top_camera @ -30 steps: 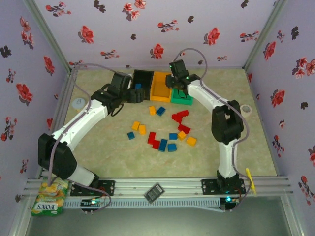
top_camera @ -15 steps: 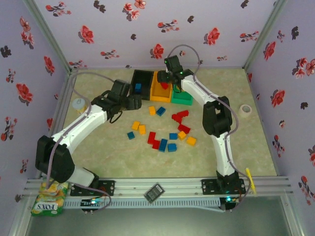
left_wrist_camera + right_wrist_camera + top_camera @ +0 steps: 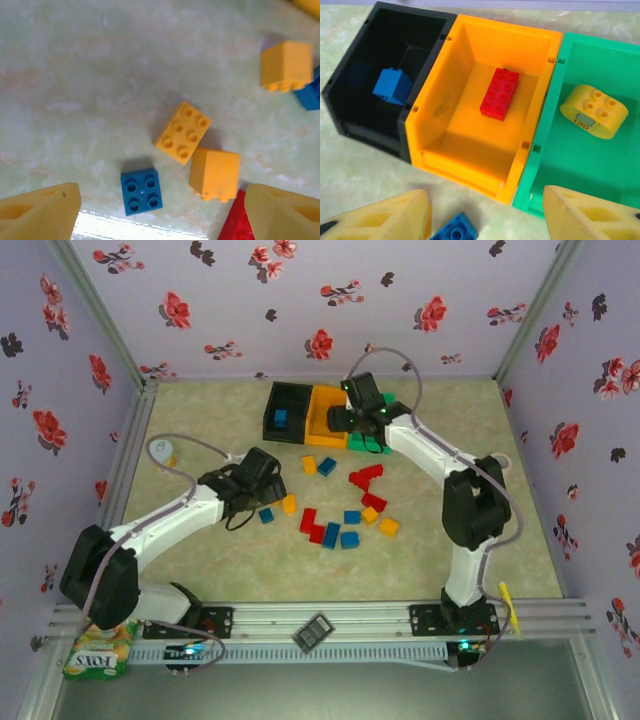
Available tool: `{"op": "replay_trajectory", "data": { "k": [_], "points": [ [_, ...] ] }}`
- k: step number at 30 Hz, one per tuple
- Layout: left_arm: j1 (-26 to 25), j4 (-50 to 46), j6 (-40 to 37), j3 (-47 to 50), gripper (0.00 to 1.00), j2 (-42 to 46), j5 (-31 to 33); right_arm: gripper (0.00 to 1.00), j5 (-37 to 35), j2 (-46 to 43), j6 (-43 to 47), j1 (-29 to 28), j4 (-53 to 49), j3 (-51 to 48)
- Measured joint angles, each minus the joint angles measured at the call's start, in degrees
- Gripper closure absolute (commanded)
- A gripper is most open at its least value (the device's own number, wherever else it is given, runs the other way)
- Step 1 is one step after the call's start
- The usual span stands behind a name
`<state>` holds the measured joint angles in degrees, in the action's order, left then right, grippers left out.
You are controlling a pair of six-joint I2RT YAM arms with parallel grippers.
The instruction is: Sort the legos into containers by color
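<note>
While the left gripper hangs spread above the blue brick, it ought to centre over it first, clear of the yellow bricks just beside; a half-hidden red piece may foul one finger. The right gripper gapes empty by the bins.

The snack packet reads "FOXS"; the yellow brick bears "120".

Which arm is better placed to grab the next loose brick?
Left. The left gripper hangs open over a loose blue brick; the right gripper is away at the orange bin.
</note>
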<state>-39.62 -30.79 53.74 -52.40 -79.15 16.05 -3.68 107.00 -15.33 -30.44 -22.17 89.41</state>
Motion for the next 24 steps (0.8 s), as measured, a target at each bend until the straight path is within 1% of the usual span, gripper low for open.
{"op": "replay_trajectory", "data": {
  "k": [4,7,11,24],
  "points": [
    [-0.48,-0.09,2.4,0.07,0.18,-5.09,-0.2,0.38,-1.68,-3.91,0.92,-0.48,-0.13,-3.21],
    [-0.96,-0.07,3.69,0.09,0.21,-7.04,-0.44,0.38,-3.26,-5.68,1.92,-0.42,-0.42,-5.09],
    [-1.64,0.0,4.55,0.09,0.22,-8.0,-1.29,0.39,-4.46,-8.09,2.34,-0.33,-1.38,-7.76],
    [-1.64,0.39,4.66,1.2,0.3,-12.09,-3.06,0.4,-4.5,-13.62,2.03,-0.33,-2.82,-10.08]
  ]
}}
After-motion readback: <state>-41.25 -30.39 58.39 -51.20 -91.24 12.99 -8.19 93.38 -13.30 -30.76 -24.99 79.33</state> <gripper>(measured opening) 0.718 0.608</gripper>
